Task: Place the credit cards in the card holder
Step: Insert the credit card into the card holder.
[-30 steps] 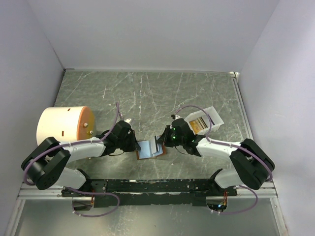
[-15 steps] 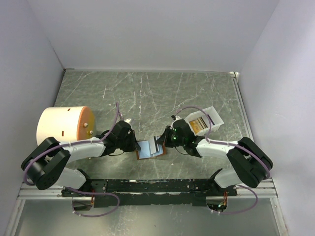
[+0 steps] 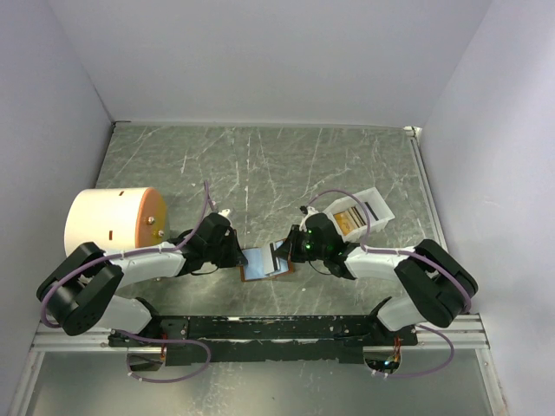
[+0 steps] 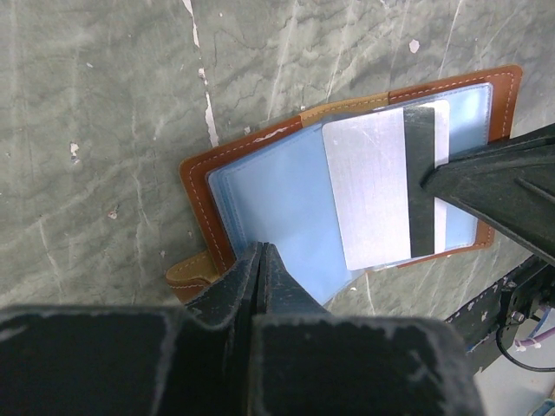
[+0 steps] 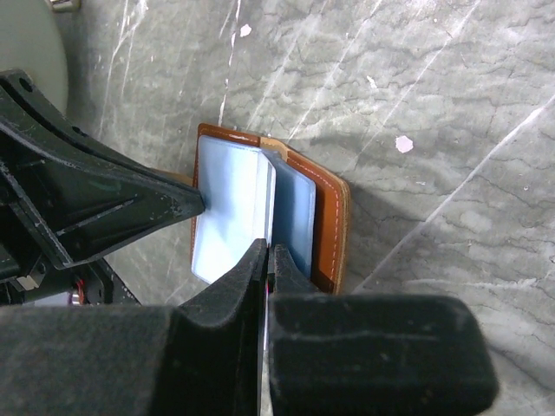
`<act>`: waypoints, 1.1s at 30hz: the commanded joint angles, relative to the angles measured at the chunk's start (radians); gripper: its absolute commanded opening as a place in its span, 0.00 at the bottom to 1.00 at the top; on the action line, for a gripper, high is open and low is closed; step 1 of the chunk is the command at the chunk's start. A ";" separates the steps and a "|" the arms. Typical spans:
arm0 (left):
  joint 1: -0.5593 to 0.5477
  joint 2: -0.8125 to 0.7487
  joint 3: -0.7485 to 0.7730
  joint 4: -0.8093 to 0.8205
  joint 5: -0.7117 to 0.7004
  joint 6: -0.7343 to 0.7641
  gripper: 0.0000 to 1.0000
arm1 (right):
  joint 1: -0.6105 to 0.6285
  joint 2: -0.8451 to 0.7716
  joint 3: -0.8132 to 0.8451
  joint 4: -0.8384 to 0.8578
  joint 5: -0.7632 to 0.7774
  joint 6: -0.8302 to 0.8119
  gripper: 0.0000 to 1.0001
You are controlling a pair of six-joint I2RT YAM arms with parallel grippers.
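The brown card holder (image 3: 258,265) lies open between the arms, light-blue lining up; it also shows in the left wrist view (image 4: 201,199) and the right wrist view (image 5: 334,221). My right gripper (image 3: 287,251) is shut on a credit card (image 4: 373,199), silver with a black stripe, and holds it over the holder's right half. In the right wrist view the card (image 5: 270,204) shows edge-on between the shut fingers (image 5: 267,253). My left gripper (image 3: 240,256) is shut, its tips (image 4: 262,251) resting on the blue lining at the holder's left edge.
A white tray (image 3: 375,198) with more tan cards (image 3: 349,218) stands to the right of the right gripper. A large cream and orange cylinder (image 3: 108,224) stands at the left beside the left arm. Grey walls close in the table.
The right arm has shifted slightly and the card has edged a little further over the open holder. The left arm and the holder have not visibly moved.
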 commanded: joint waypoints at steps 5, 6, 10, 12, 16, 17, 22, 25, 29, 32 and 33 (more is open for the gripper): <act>0.010 -0.002 -0.026 -0.042 -0.049 0.002 0.07 | 0.004 0.011 -0.026 0.008 -0.025 -0.037 0.00; 0.009 -0.003 -0.028 -0.042 -0.049 0.001 0.07 | 0.004 0.013 -0.024 0.005 -0.029 -0.039 0.00; 0.010 0.003 -0.028 -0.035 -0.046 -0.001 0.07 | 0.005 0.015 -0.020 -0.017 -0.027 -0.040 0.00; 0.009 0.009 -0.029 -0.032 -0.043 -0.001 0.07 | 0.005 0.015 -0.016 -0.025 -0.029 -0.041 0.00; 0.009 0.009 -0.031 -0.029 -0.043 -0.003 0.07 | 0.004 0.018 -0.023 -0.013 -0.039 -0.034 0.00; 0.009 0.008 -0.031 -0.028 -0.043 -0.003 0.07 | 0.004 0.018 -0.024 -0.012 -0.037 -0.035 0.00; 0.010 0.005 -0.029 -0.034 -0.045 -0.002 0.07 | 0.004 0.032 -0.029 -0.001 -0.040 -0.029 0.00; 0.009 0.001 -0.032 -0.036 -0.049 -0.003 0.07 | 0.005 0.022 -0.043 0.004 -0.013 0.007 0.00; 0.009 -0.002 -0.042 -0.033 -0.048 -0.006 0.07 | 0.004 -0.023 -0.057 -0.022 0.080 0.044 0.00; 0.009 -0.004 -0.045 -0.030 -0.048 -0.009 0.07 | 0.005 -0.041 -0.075 -0.016 0.102 0.057 0.00; 0.010 -0.004 -0.046 -0.029 -0.048 -0.009 0.07 | 0.004 -0.043 -0.082 -0.005 0.096 0.061 0.00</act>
